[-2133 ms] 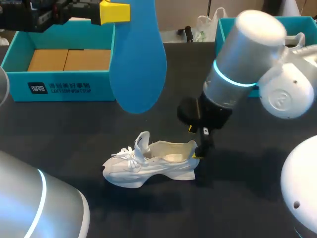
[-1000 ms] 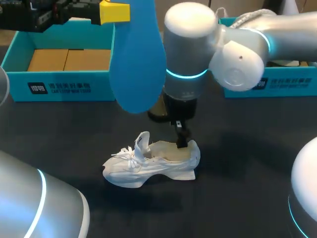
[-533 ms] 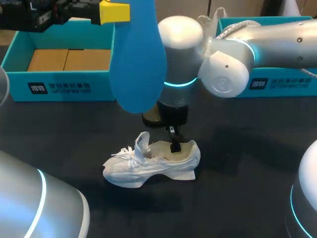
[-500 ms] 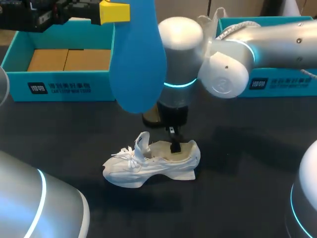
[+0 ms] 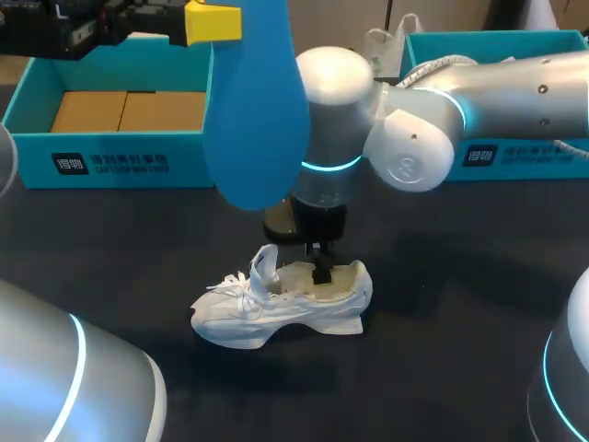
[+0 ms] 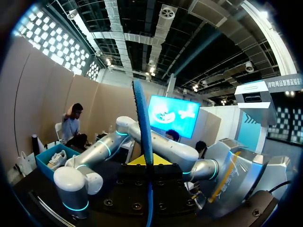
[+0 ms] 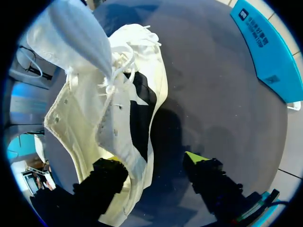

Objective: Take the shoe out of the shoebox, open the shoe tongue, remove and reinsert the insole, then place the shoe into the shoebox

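I see a big flat table [image 5: 460, 304] with a dark, almost black top. The top looks dull, not shiny, and it has a few tiny pale specks on it. The light is soft and even. A blurry, darker shadow [image 5: 304, 359] lies near the middle of the table. In the right wrist view the same table [image 7: 213, 80] looks dark grey, and a soft shadow lies on it there too.

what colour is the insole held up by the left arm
Blue insole, best in the head view.

Dark table [image 5: 442, 368] holds shoe [image 5: 267, 318], shoebox [image 5: 120, 161], second teal box [image 5: 525, 152].
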### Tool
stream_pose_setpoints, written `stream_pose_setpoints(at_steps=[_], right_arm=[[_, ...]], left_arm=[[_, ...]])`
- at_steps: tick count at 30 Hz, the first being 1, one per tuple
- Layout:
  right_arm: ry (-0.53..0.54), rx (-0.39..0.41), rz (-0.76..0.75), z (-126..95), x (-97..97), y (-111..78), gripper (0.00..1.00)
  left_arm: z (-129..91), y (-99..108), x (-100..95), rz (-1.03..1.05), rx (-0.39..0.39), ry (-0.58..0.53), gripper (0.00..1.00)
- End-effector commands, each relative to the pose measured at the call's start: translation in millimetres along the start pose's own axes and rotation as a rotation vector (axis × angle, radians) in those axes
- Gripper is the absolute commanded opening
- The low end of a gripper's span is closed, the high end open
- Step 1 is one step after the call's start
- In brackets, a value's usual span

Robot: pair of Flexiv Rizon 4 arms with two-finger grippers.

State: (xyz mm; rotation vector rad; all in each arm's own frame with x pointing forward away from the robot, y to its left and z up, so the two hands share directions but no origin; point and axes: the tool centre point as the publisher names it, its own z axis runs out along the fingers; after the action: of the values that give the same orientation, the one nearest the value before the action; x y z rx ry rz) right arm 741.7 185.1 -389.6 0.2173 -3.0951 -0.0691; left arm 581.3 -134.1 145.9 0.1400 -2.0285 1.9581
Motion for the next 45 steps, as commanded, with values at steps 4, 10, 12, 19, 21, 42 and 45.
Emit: stream_pose_setpoints(at_steps=[4, 10, 12, 19, 21, 42, 45], right_arm=[[0.005, -0.006, -0.002, 3.3, 3.2, 1.8, 0.00], [0.007, -0.015, 0.015, -7.5, 16.2, -0.7, 0.00], [0.004, -0.022, 0.041, -14.5, 22.0, -1.8, 0.00], [-0.015, -0.026, 0.174, -44.9, 45.5, -5.2, 0.00], [-0.018, -0.027, 0.225, -52.6, 52.1, -3.8, 0.00], [-0.053, -0.080, 0.874, -89.4, 89.4, 26.1, 0.00], [-0.053, -0.080, 0.874, -89.4, 89.4, 26.1, 0.00]], left_arm=[[0.4, -1.3, -1.3, 0.000, -0.004, 0.002, 0.00], [0.4, -1.3, -1.3, 0.000, -0.004, 0.002, 0.00], [0.4, -1.3, -1.3, 0.000, -0.004, 0.002, 0.00], [0.4, -1.3, -1.3, 0.000, -0.004, 0.002, 0.00], [0.4, -1.3, -1.3, 0.000, -0.004, 0.002, 0.00], [0.4, -1.3, -1.3, 0.000, -0.004, 0.002, 0.00], [0.4, -1.3, -1.3, 0.000, -0.004, 0.002, 0.00]])
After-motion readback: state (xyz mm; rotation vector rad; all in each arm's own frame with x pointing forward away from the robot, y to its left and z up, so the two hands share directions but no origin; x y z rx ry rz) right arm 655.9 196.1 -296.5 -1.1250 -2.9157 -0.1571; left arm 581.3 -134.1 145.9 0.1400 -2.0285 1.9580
